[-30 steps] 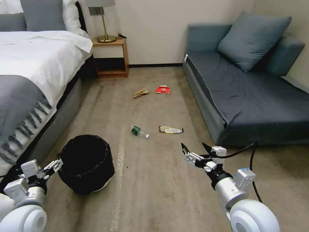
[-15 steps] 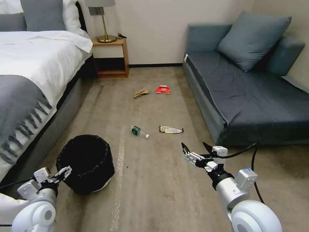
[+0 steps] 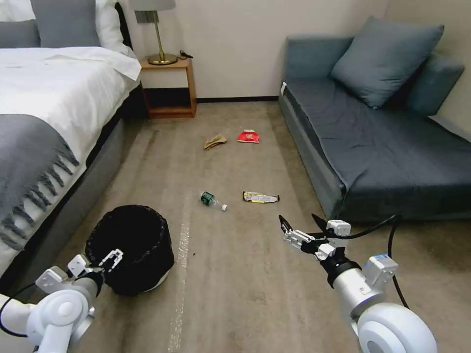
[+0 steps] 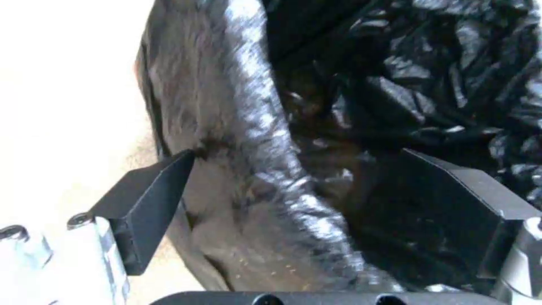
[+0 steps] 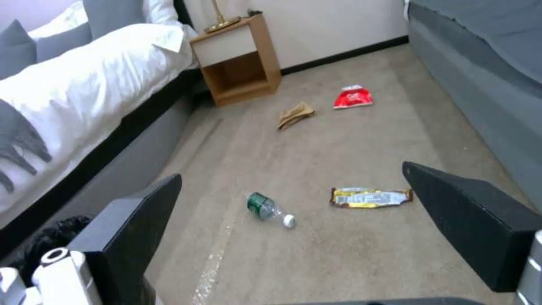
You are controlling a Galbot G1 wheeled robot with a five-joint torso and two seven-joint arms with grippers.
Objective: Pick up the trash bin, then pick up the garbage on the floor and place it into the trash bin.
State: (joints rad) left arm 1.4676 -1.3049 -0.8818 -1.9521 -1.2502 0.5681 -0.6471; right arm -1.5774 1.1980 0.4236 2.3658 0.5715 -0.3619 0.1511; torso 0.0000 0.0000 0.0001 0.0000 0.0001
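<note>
Between left gripper (image 4: pixel 316 199) fingers (image 4: pixel 152 203): trash bin (image 4: pixel 271 169) rim.

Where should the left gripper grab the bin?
Probably the near rim of the bin, from the robot's side. It stands upright and open-topped; the left gripper is open, one finger outside the bag-covered wall, one inside.

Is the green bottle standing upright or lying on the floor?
Lying on its side. The green bottle rests lengthwise on the carpet, white cap toward the robot, beside the yellow wrapper.
</note>
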